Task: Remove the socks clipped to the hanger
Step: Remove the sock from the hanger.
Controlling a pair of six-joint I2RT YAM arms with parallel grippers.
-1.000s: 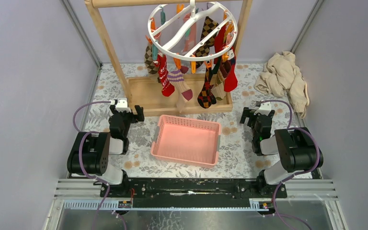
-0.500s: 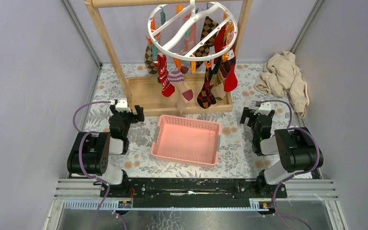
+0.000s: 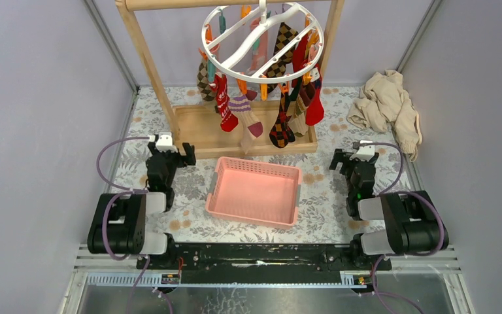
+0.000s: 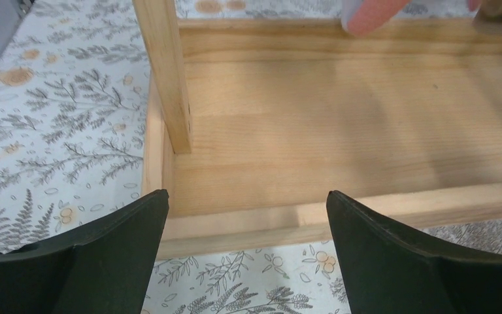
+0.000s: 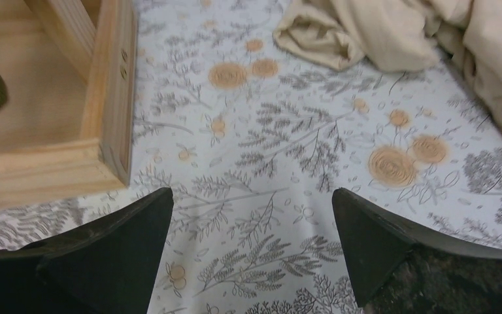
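While no sock has yet come off, the left hand point(image 3: 170, 154) is starting to rise over the flowered bench point(image 3: 320, 203), its jaws gaping as wide as they go and holding nothing; its own camera is looking between the fingers point(image 4: 114, 242) at the wooden rack point(image 3: 145, 52) and its tray base point(image 4: 340, 137). Up on the rack's top bar, the round white hanger point(image 3: 259, 74) is hanging with the socks point(image 3: 268, 98) all clipped around its ring, dangling over the tray and well apart from both hands. Just in front of the tray, a pink basket point(image 3: 255, 190) is sitting between the two arms. To the right, the right hand point(image 3: 356, 160) is likewise spread fully open and empty above the bench, with a heap of beige cloth point(image 3: 389, 104) lying beyond it in the far corner.

Trouble is likely to be coming from the hanger itself. It is hanging freely from a single hook, so a sideways tug on one sock could be setting the ring swinging or spinning, leaving a clip gripping. The socks are crowding together, so closing jaws could be catching two at once. Both arms reaching for the middle could be fouling each other.
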